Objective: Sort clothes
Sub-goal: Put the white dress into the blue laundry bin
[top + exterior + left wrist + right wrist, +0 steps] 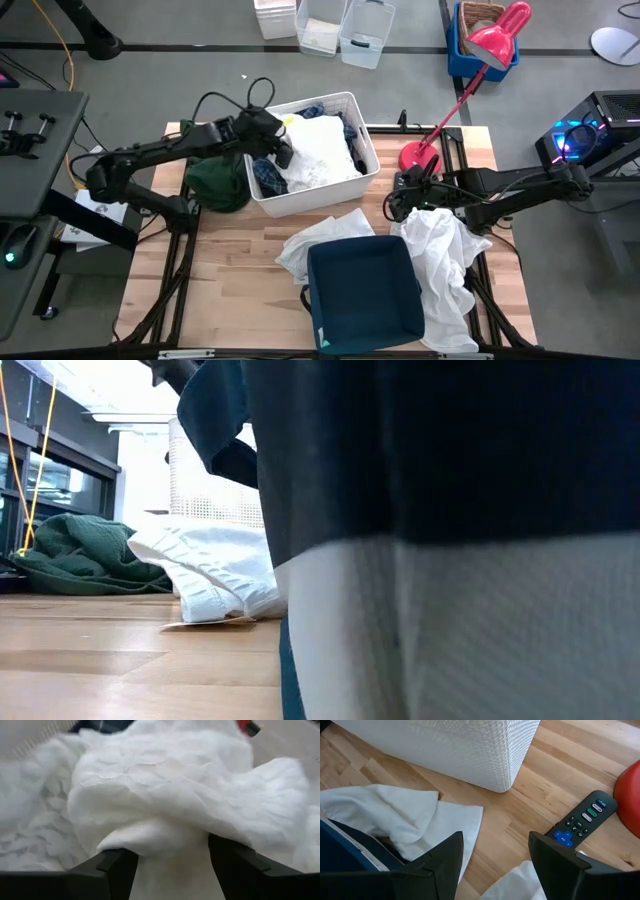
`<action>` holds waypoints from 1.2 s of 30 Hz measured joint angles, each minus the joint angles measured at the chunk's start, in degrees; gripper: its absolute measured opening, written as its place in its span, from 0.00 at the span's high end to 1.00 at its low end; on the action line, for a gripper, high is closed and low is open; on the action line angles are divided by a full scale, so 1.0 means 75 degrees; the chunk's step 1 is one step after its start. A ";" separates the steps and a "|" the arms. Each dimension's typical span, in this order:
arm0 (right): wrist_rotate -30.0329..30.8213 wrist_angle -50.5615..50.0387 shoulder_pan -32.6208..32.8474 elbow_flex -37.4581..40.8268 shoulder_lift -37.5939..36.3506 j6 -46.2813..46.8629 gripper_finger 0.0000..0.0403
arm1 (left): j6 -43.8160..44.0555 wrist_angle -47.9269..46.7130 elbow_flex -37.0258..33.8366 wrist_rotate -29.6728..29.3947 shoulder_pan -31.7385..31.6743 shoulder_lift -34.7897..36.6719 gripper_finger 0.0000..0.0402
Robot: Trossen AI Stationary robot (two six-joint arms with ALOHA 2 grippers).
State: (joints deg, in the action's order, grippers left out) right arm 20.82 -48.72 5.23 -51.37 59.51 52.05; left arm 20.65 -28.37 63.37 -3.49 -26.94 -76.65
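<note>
**Left jaws spread over white cloth in the bin; right jaws part open and empty**

Seen from above: left gripper point(283, 150) over the white plastic bin point(366, 135), at its near-left part, just above a heaped white garment point(322, 150). Beside that heap, inside the same bin, a blue-and-white plaid shirt point(268, 178) beside the jaws. Outside the bin's left wall, behind the left arm, a dark green garment point(217, 180) bunched on the wooden surface point(230, 270).

From the left wrist only: jaws parted, one finger point(112, 865) on each side of a fold of white cloth point(165, 805), which fills the gap and rises ahead of the tips. Cannot tell whether the fingers press the fold or merely flank it.

From the right wrist only: a black remote control point(580, 822) lying ahead of the jaws and to one side, and the corner of the white bin further ahead. Right gripper point(495, 855) part open, holding nothing, bare wood between the fingers. White cloth point(410, 820) spread flat just beside one finger, touching the navy fabric bin point(345, 855).

High view again: right gripper point(400, 200) between the white bin and a crumpled white garment point(445, 255) that lies just below the jaws, draped against the navy bin point(365, 290). Red lamp base point(415, 155) close by.

Low view: mostly blocked by dark and pale cloth close to the lens; beyond, the green heap point(80, 550) and a folded white piece point(215, 575) on the wood.
</note>
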 joint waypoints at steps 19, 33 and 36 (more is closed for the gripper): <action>-0.0032 -0.0015 0.0000 0.0000 0.0000 -0.0003 0.45 | -0.1514 0.1525 0.0003 -0.0566 0.0620 -0.1578 0.89; 0.0529 0.1043 -0.0007 -0.0006 -0.1197 -0.0370 0.45 | -0.2793 0.4635 0.3133 0.1961 0.2253 0.0018 0.99; 0.1030 0.1043 -0.0092 -0.0006 -0.1549 -0.0468 0.45 | -0.3486 0.4843 0.4244 0.2433 0.3076 -0.0191 1.00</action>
State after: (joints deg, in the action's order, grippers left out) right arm 28.54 -40.91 4.55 -51.42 47.89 48.54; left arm -5.49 7.95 95.21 14.76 -3.87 -78.08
